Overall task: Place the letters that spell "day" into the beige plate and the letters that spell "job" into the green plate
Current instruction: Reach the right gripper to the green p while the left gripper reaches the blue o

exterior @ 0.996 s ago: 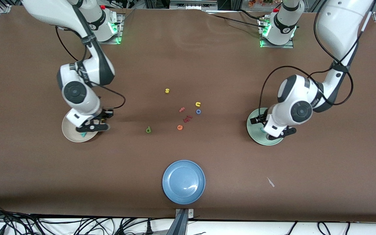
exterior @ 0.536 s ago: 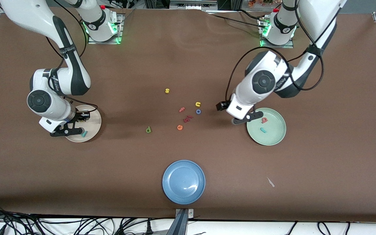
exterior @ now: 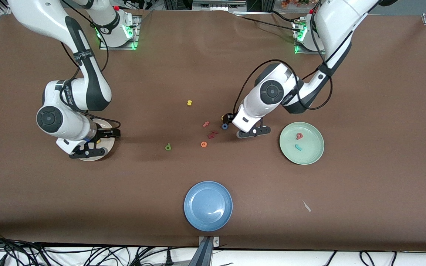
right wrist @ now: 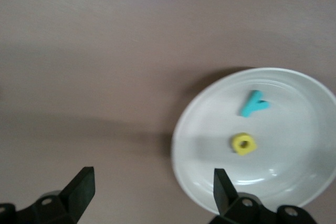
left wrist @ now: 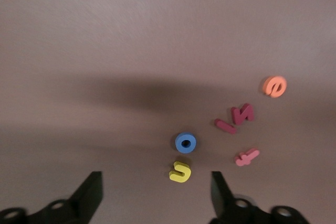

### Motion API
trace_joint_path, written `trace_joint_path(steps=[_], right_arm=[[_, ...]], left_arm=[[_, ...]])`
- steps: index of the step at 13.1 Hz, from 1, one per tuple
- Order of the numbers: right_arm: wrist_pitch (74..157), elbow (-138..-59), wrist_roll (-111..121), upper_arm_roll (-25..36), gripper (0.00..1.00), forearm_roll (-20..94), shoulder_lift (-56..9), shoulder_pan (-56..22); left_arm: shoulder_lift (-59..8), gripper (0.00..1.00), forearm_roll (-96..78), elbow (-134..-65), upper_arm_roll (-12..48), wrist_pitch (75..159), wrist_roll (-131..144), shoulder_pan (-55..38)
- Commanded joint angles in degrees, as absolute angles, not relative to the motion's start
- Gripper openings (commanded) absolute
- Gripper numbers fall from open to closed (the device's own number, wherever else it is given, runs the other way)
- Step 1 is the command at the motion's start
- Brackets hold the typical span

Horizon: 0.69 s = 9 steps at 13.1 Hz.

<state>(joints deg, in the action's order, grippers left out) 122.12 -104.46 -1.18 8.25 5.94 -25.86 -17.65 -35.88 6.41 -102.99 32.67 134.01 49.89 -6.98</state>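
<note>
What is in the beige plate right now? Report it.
Partly filled: the beige plate holds the teal y and the yellow a. The green d is not in it; it lies on the table.

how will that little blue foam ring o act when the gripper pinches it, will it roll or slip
The small blue foam ring o lies flat on the brown table, so rolling seems unlikely. It looks thin and light, so one finger could nudge it aside. The yellow u sits close beside it and may get bumped.

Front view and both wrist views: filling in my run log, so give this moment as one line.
left gripper open over blue o | right gripper open beside beige plate | plate holds teal y, yellow a
</note>
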Motion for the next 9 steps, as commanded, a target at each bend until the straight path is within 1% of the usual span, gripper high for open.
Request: trace_joint_path(steps=[1, 3, 4, 6, 7, 8, 9], right_arm=[[120.76, -100.65, -8.49, 8.17, 1.00, 7.65, -28.29, -21.51], [120.76, -96.96, -14.39, 8.17, 1.00, 7.65, -30.84, -25.38], [120.76, -95.99, -15.20, 8.17, 1.00, 7.65, -31.37, -26.53], [120.76, -93.79, -15.21, 8.09, 1.00, 7.73, -32.86, -27.68], [120.76, -91.95, -15.29, 7.56, 1.00, 7.82, -34.26, -28.03], [120.94, -89.93, -15.38, 6.86, 1.00, 7.82, -35.93, -28.04], [121.29, -88.26, -15.21, 6.51, 1.00, 7.74, -37.34, -28.04]], left_arm=[[-39.10, 0.83, 11.85, -100.82, 31.29, 136.31, 52.72, -9.75], [-41.21, 0.79, 13.18, -98.97, 30.77, 136.85, 54.83, -12.03], [-41.83, 0.79, 13.79, -98.09, 29.37, 136.93, 55.89, -13.61], [-42.18, 0.78, 14.59, -98.00, 26.20, 136.93, 56.77, -17.30], [-42.27, 0.78, 14.68, -97.91, 25.41, 136.93, 56.95, -18.10], [-42.28, 0.75, 14.85, -97.91, 25.14, 136.93, 56.87, -18.19], [-42.36, 0.74, 14.85, -97.91, 25.14, 136.93, 56.87, -18.19]])
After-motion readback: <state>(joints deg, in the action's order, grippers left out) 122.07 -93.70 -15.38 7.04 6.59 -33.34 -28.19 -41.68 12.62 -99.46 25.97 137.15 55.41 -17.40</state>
